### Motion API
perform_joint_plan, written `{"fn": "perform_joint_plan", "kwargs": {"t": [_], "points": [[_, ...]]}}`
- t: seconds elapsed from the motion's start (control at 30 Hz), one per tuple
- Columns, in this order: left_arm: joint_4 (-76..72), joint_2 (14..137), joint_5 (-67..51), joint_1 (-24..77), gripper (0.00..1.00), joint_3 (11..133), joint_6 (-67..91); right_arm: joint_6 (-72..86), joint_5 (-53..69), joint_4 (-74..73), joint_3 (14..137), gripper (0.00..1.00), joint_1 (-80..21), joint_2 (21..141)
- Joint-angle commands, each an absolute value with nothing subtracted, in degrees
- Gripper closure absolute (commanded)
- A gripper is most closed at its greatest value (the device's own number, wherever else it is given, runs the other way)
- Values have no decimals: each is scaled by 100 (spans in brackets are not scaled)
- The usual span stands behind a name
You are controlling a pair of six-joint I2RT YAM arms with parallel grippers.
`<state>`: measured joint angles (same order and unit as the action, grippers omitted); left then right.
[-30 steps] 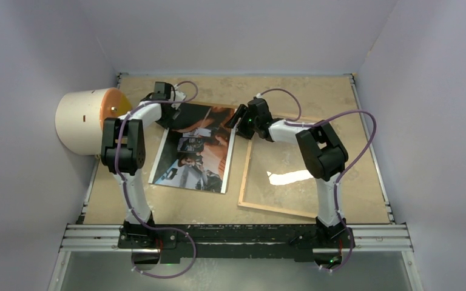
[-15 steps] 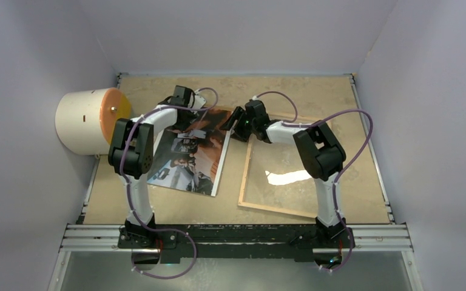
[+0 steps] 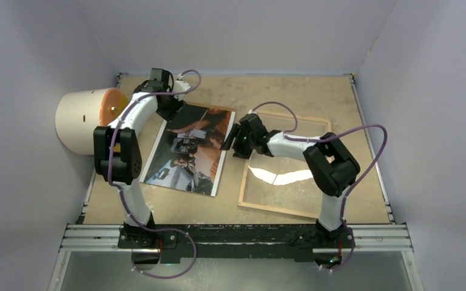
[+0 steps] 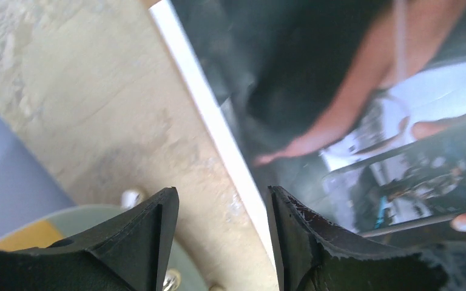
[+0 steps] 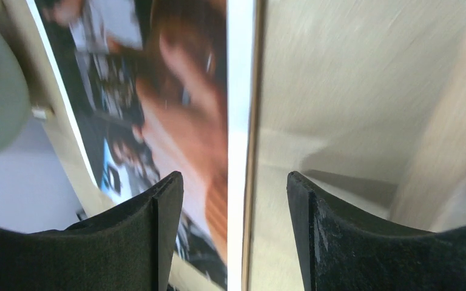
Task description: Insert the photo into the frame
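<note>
The photo [image 3: 188,150] lies picture side up on the table, left of the frame [image 3: 323,124], a wood-brown rectangle with a glass pane. My left gripper [image 3: 171,111] is at the photo's far left corner. In the left wrist view the left gripper [image 4: 221,194] is open, and the photo [image 4: 352,91] shows its white border between the fingers. My right gripper [image 3: 228,140] is at the photo's right edge, beside the frame's left rail. In the right wrist view the right gripper [image 5: 235,179] is open astride the white edge of the photo [image 5: 176,121].
A white cylinder with an orange face [image 3: 88,121] lies at the table's left edge, close to the left arm. Purple walls close in the table on three sides. The frame's near left corner [image 3: 243,205] sits near the table's front rail.
The left arm swung from over the photo's top back to its far left corner. The right gripper slid nearer along the photo's right edge. The photo's near end shifted slightly left.
</note>
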<state>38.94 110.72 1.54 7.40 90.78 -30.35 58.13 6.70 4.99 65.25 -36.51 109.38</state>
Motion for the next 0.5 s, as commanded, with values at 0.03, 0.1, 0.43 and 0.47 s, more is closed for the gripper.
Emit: {"fn": "perform_joint_plan", "kwargs": {"t": [0.03,0.1,0.43,0.47], "points": [[3728,10803,323,576,42,8454,-3382,5918,932,9,6096,35,-4486,10417],[3531,10822,323,643,43,8209,-3331,6156,1023,13,5827,36,-4687,10242],[3062,10979,693,924,45,7448,-3402,7312,1112,156,5181,38,-5561,9751],[3055,10996,706,936,45,7411,-3416,7395,1154,207,5174,38,-5614,9793]]}}
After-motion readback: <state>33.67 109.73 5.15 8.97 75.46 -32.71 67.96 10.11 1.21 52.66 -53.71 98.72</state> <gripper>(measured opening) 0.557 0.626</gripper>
